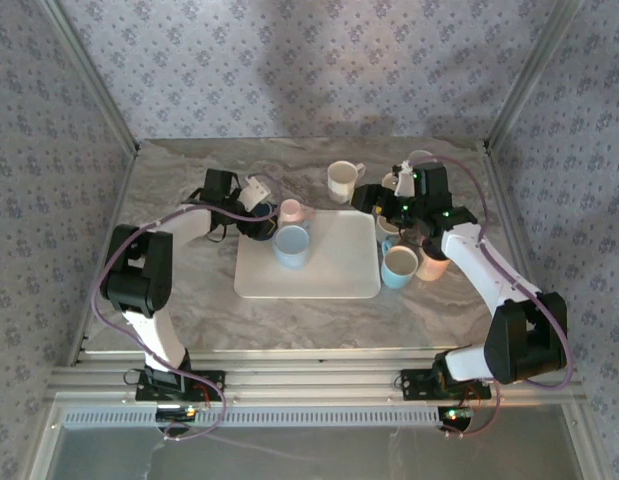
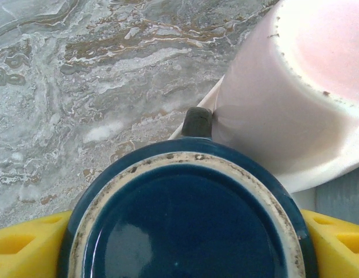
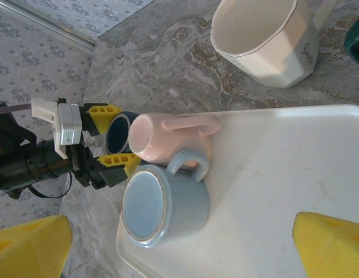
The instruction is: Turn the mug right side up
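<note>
Marble-patterned bench carries a white tray. On the tray's far left corner, your dark blue mug stands base up, right beside a pink mug. Your left gripper has its jaws either side of the blue mug and grips it. Your right gripper hangs near the tray's far right corner, jaws spread wide and empty.

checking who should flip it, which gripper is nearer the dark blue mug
Left. The left gripper has a finger on either side of the dark blue mug, on the tray's far left corner. The right gripper is open, by the tray's far right corner.
</note>
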